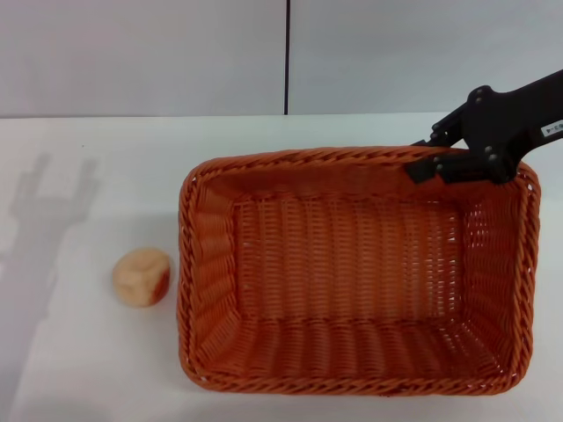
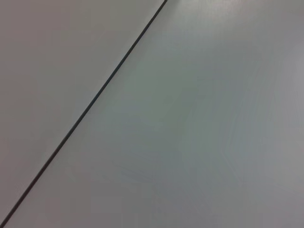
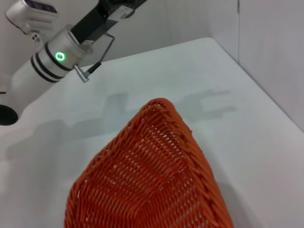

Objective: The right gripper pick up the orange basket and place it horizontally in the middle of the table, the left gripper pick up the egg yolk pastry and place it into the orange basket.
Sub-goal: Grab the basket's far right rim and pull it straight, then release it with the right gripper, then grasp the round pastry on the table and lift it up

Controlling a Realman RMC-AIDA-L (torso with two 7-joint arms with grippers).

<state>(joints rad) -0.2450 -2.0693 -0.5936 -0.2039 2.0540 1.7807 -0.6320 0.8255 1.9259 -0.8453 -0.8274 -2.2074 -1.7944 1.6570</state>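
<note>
The orange basket [image 1: 352,272] lies lengthwise across the middle of the white table [image 1: 88,369], open side up. My right gripper [image 1: 428,156] comes in from the right and is shut on the basket's far right rim, one finger inside and one outside. The right wrist view shows a corner of the orange basket [image 3: 156,175] close below. The egg yolk pastry [image 1: 141,277], a small tan ball with an orange-red patch, sits on the table just left of the basket. My left arm [image 3: 61,54] hangs above the table's left side. Its shadow [image 1: 53,202] shows two prongs spread apart.
A pale grey wall [image 1: 141,53] with a dark vertical seam [image 1: 287,53] backs the table. The left wrist view holds only that wall and the seam [image 2: 85,114]. Bare tabletop lies left of and behind the pastry.
</note>
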